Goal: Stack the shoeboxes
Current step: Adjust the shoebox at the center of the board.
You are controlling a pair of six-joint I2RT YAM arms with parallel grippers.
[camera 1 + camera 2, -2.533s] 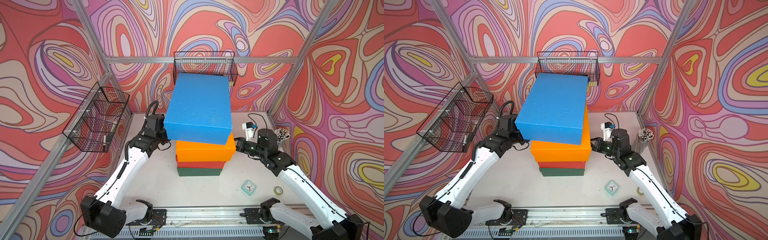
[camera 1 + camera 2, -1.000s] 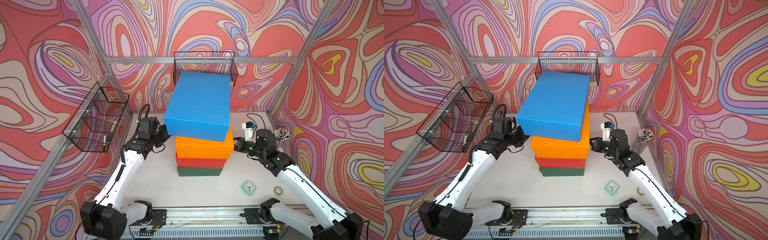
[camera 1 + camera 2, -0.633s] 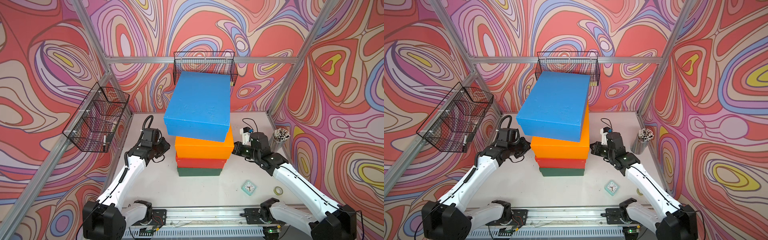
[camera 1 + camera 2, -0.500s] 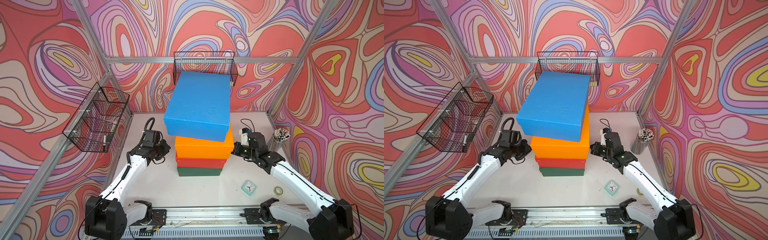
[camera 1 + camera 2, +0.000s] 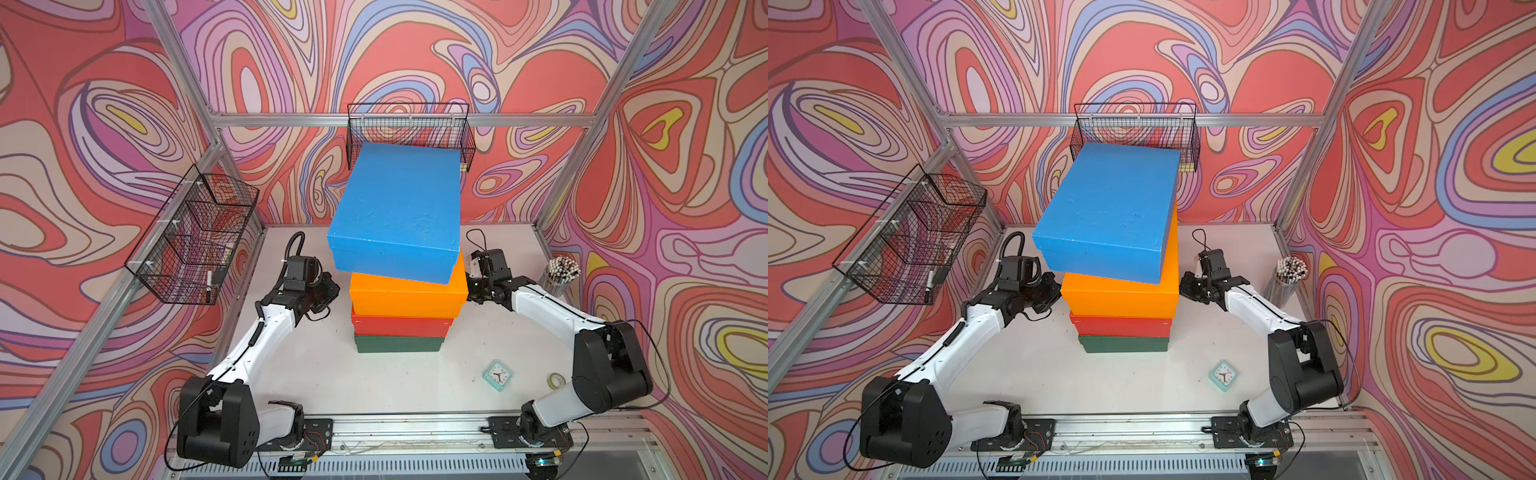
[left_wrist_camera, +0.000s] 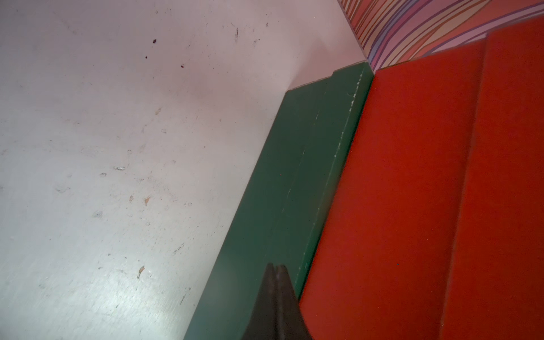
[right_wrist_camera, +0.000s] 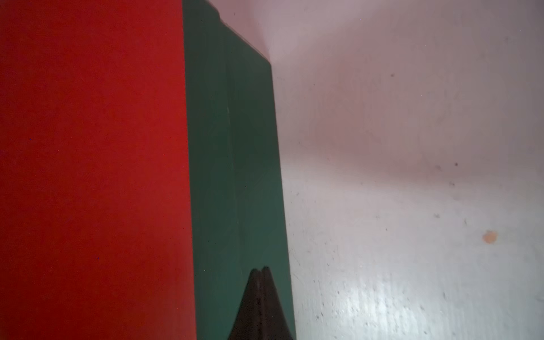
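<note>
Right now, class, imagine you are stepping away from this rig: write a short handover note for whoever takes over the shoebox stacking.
Grippers: the left gripper is shut and empty, beside the stack on its own arm's side. The right gripper is shut and empty, on the opposite side.
Boxes: one stack on the table, with the green box at the bottom, then the red box, the orange box, and the blue box on top.
Done: all four are stacked.
Left: the blue box sits twisted and overhangs the orange box toward the left arm, so squaring it up seems wise.
</note>
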